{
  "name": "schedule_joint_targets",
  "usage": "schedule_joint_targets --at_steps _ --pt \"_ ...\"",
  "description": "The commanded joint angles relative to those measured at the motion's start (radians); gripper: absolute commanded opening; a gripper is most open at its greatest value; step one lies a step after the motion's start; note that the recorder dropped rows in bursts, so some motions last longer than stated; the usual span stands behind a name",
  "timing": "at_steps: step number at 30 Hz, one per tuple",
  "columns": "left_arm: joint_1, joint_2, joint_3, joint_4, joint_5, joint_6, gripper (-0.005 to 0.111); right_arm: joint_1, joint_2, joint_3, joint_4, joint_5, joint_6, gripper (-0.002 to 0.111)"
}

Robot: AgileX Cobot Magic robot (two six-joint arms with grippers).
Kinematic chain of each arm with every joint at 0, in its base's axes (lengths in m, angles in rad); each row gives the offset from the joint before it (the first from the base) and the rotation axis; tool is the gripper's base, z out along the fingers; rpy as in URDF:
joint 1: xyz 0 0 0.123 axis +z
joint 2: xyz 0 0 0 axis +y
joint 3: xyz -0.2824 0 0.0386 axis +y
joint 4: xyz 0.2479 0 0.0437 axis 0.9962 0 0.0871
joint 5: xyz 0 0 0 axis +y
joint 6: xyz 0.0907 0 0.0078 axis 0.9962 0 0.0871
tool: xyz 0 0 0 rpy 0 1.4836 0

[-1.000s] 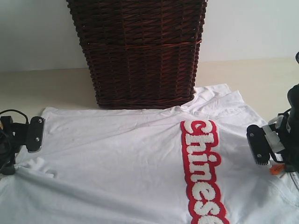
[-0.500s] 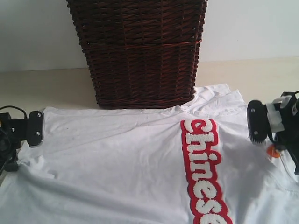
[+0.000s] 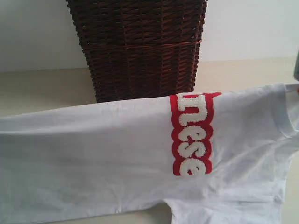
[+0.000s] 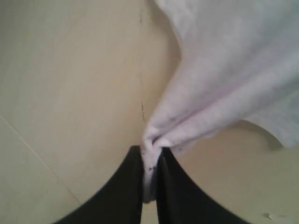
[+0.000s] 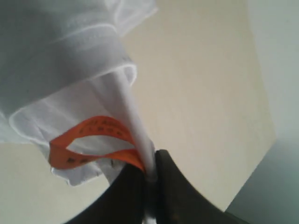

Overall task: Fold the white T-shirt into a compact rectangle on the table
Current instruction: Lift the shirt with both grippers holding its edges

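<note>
I have the white T-shirt [image 3: 93, 154] hanging as a wide sheet stretched between my two claws: a bunched fold sits pinched in the left gripper [image 4: 149, 156], a thin edge beside the orange neck tag [image 5: 93, 135] in the right gripper [image 5: 149, 165]. Its fuzzy white lettering [image 3: 190, 135], outlined in red, runs down the front (only "nese" reads). The pale beige table [image 3: 42, 88] lies below both claws.

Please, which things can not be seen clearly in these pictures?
Exterior view: left end effector and right end effector, cut off by the frame edges.
Exterior view: the lettering's start, hidden over the raised edge of the white T-shirt.
Right wrist view: print on the orange tag, blurred.
</note>
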Motion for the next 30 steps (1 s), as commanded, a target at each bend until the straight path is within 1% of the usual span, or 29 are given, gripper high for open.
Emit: schedule_joint_targets --at_steps 1,5,8,13,16,20,23,26,30 --pt "-0.002 -0.217 0.002 0.029 0.110 -0.124 0.000 -0.004 -0.166 -0.007 -0.010 0.076 0.067 0.000" --pt "-0.002 -0.428 -0.015 0.029 0.134 -0.128 0.000 -0.004 -0.330 -0.007 0.031 0.071 0.204 0.000" --pt "-0.002 -0.568 -0.062 0.036 0.150 -0.128 0.000 -0.004 -0.443 -0.020 0.104 0.078 0.215 0.000" --pt "-0.002 -0.684 -0.173 0.036 0.212 -0.126 0.000 -0.004 -0.576 -0.069 0.151 0.128 0.215 0.000" --pt "-0.002 -0.714 -0.223 0.036 0.271 -0.095 0.000 -0.004 -0.622 -0.104 0.155 0.157 0.239 0.000" --pt "-0.002 -0.725 -0.259 0.036 0.276 -0.037 0.000 -0.004 -0.641 -0.173 0.155 0.214 0.244 0.000" --pt "-0.002 -0.726 -0.263 0.031 0.276 -0.017 0.000 -0.004 -0.641 -0.222 0.155 0.248 0.257 0.000" --pt "-0.002 -0.722 -0.263 -0.039 0.276 0.029 0.000 -0.002 -0.630 -0.250 0.155 0.303 0.257 0.000" --pt "-0.002 -0.674 -0.261 -0.202 0.276 0.056 0.000 0.063 -0.559 -0.239 0.120 0.479 0.273 0.000"
